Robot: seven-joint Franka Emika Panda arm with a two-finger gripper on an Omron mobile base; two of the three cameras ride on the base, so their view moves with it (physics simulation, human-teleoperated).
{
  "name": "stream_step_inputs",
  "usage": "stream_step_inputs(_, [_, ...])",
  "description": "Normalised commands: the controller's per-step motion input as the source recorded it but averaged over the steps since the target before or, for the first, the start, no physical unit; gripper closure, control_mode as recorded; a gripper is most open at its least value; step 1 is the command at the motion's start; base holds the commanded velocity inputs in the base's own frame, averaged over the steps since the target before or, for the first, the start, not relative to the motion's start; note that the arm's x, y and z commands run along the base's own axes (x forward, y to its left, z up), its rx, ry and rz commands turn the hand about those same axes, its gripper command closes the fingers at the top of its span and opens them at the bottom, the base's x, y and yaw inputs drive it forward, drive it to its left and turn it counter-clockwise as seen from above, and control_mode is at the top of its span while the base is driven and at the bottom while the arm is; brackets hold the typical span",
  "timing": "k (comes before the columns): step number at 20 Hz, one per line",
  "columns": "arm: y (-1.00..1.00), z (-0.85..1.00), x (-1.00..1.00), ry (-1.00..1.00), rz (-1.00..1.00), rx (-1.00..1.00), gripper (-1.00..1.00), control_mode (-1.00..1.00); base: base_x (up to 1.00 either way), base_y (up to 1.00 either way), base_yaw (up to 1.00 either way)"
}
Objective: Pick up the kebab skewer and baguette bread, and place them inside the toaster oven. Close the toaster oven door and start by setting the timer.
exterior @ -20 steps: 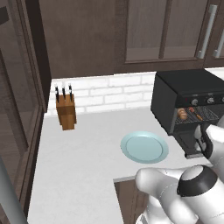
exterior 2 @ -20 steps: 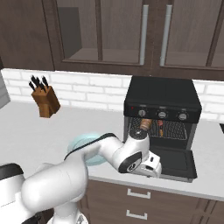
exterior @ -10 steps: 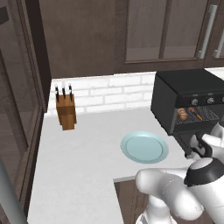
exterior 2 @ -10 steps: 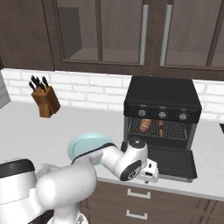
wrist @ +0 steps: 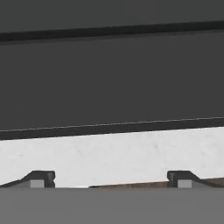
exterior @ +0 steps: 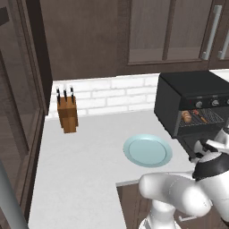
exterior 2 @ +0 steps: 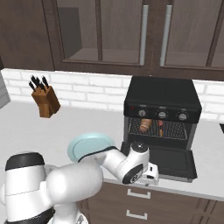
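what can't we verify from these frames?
- Gripper contact with the toaster oven door: the arm hides it in both base views; hand view sits too close.
- Knob settings on the toaster oven: too small.
- Kebab skewer and baguette bread: seating on the rack too small.

The toaster oven stands at the right of the desk, against the brick wall. Its toaster oven door lies dropped open in front. On the rack inside, the baguette bread lies left of the kebab skewer. A plate sits left of the door; a knife block stands far left, by the wall.
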Motion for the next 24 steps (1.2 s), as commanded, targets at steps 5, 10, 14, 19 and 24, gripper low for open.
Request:
stream_step_inputs(5, [0.0,-0.14,0.61,-0.01,0.0,0.0,-1.0,-1.0,0.0,0.0,0.0])
stream_step_inputs(10, [0.0,-0.09,0.67,-0.03,0.0,0.0,-1.0,-1.0,0.0,0.0,0.0])
stream_step_inputs(14, [0.08,-0.1,0.43,-0.13,0.0,-0.01,-1.0,-1.0,0.0,0.0,0.0])
stream_step_inputs(19, [0.04,0.09,0.39,-0.26,0.0,0.0,-1.0,-1.0,0.0,0.0,0.0])
stream_step_inputs(24, [0.36,0.14,0.6,-0.37,-0.01,-0.01,-1.0,-1.0,0.0,0.0,0.0])
